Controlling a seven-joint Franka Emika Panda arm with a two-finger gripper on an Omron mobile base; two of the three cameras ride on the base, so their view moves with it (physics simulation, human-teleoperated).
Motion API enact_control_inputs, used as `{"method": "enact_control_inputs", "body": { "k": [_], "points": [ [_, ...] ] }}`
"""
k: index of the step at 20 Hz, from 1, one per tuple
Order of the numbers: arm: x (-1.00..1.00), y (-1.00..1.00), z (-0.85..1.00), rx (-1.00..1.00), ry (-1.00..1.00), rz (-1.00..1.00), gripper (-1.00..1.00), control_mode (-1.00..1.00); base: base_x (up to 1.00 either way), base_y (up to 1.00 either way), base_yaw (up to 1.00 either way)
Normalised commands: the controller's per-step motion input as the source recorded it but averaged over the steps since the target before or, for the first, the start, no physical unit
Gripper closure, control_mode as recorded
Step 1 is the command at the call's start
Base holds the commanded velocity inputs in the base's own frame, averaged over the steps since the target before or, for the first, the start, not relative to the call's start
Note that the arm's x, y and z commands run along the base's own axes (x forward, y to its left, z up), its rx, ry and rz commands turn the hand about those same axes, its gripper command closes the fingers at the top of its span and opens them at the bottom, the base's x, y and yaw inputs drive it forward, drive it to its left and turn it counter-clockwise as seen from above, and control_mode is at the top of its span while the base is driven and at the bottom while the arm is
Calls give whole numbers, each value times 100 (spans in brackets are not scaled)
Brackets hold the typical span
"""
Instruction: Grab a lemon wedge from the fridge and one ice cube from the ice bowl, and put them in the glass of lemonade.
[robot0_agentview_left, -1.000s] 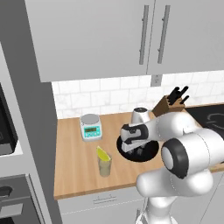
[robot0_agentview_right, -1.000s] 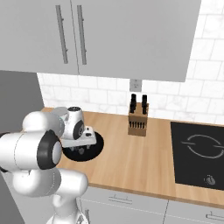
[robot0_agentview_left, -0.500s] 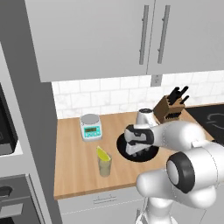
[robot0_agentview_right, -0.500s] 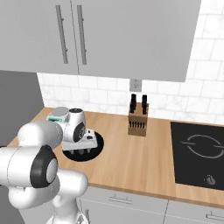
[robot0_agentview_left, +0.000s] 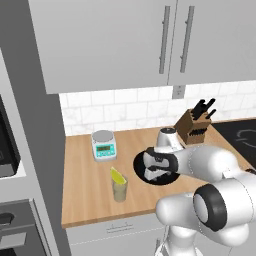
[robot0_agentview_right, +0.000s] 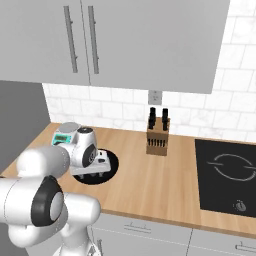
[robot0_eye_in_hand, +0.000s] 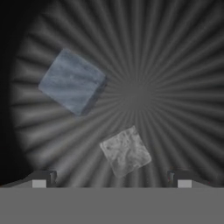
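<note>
Ice cubes, two of them, are lying in the ice bowl (robot0_agentview_left: 139, 165), apart from each other on its ribbed black floor. In the hand view the near cube (robot0_eye_in_hand: 125, 151) is sitting just above and between the two fingertips (robot0_eye_in_hand: 39, 179); it is pale, mottled grey-white and turned cornerwise. The far cube (robot0_eye_in_hand: 72, 81) is looking larger and bluer, off toward the bowl's wall.

Only one cube is wanted, so the gripper (robot0_eye_in_hand: 111, 180) is hanging straight down over the bowl with its jaws spread as wide as they go, holding nothing, and appearing to be lining up on the near cube, probably for a straddling pinch.

Outward from the bowl, the glass (robot0_agentview_left: 119, 189) is standing near the counter's front edge with pale liquid inside and the lemon wedge (robot0_agentview_left: 117, 175) already resting in its mouth, so the ice seems to be the remaining half of the job. The scale (robot0_agentview_left: 103, 145) is sitting toward the counter's back left, and the knife block (robot0_agentview_right: 158, 137) is standing against the tiled wall, beside the stovetop (robot0_agentview_right: 227, 175).
</note>
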Motion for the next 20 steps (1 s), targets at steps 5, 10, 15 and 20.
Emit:
{"method": "enact_control_inputs", "body": {
  "k": [5,10,15,20],
  "points": [
    [24,0,0,0,0,0,-100,-100,0,0,0],
    [10,0,-1,0,0,0,-100,-100,0,0,0],
    [-9,0,-24,0,0,0,-100,-100,0,0,0],
    [-8,0,-19,0,-1,0,-100,-100,0,0,0]
  ]
}}
